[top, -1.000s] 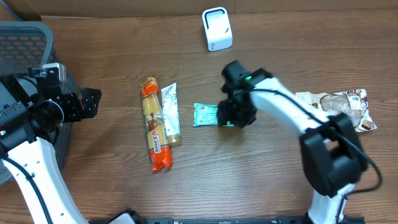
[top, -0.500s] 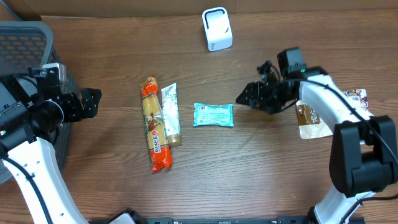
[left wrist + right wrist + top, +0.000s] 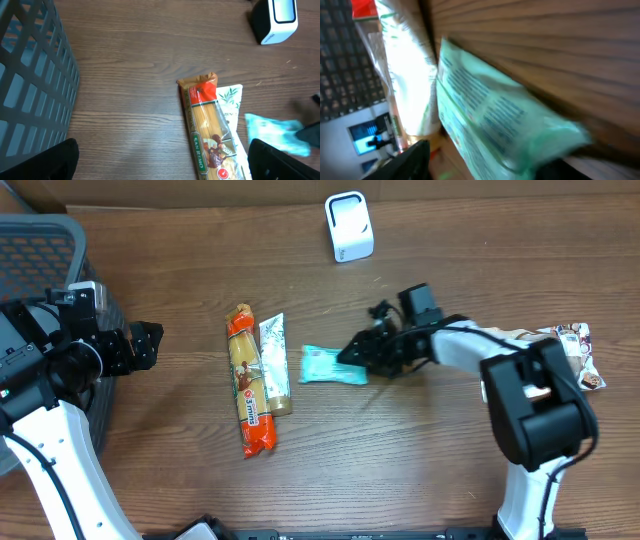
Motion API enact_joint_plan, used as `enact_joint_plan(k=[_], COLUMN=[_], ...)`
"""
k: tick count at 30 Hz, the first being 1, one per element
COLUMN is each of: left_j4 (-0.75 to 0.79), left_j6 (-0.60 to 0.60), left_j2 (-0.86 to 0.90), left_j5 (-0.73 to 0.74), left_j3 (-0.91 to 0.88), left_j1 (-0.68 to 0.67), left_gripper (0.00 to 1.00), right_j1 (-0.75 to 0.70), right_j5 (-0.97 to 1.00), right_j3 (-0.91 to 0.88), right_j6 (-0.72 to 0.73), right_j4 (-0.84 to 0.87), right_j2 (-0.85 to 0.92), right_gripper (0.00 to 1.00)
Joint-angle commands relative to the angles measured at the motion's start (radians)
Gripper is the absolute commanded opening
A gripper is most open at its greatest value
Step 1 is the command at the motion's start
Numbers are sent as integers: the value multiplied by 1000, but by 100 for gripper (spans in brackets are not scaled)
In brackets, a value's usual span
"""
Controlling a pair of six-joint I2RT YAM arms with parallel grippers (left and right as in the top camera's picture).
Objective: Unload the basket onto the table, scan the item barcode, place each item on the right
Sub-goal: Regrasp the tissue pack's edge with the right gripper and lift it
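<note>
One pasta pack [image 3: 249, 395] lies near teal pouch [image 3: 322, 366]; left pincer [image 3: 152, 345] apart, right pincer [image 3: 348, 354] unclear.

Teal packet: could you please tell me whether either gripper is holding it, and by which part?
The right gripper is still closing on the teal packet, not yet holding it, at its end nearest that arm; the left gripper is open, holding nothing.
</note>
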Motion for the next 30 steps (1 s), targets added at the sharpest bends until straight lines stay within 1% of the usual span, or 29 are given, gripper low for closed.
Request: enact_joint_plan(k=[1,2,3,6,8,11,15,18,24,30], left_j4=[1,2,2,1,1,1,1,2,2,1], left_j6=[15,15,15,15,15,15,15,15,15,15], left_j2=[2,2,2,2,2,2,2,2,2,2], left_j5=[16,16,16,16,16,16,16,16,16,16], left_j3=[-1,-1,-1,-1,-1,-1,-1,-1,-1,-1], left_j1=[3,3,2,2,2,2,2,3,2,2], left_gripper=[99,100,100,100,100,100,100,99,100,100], right_j1=[56,64,67,68,63,61,42,12,-59,-108], right_j5=[111,126,135,126,111,75,18,-9,-7,55], right_j3=[-16,-16,-16,-15,-15,-15,3,13,14,14], right_j6=[155,163,165,165,165,161,146,98,-30,-160], right_j4=[17,19,22,35,38,53,60,37,-76,-185], right_j2=[79,80,80,80,80,80,68,3,-217,-502], right_gripper=[49,44,35,18,14,4,4,4,4,4])
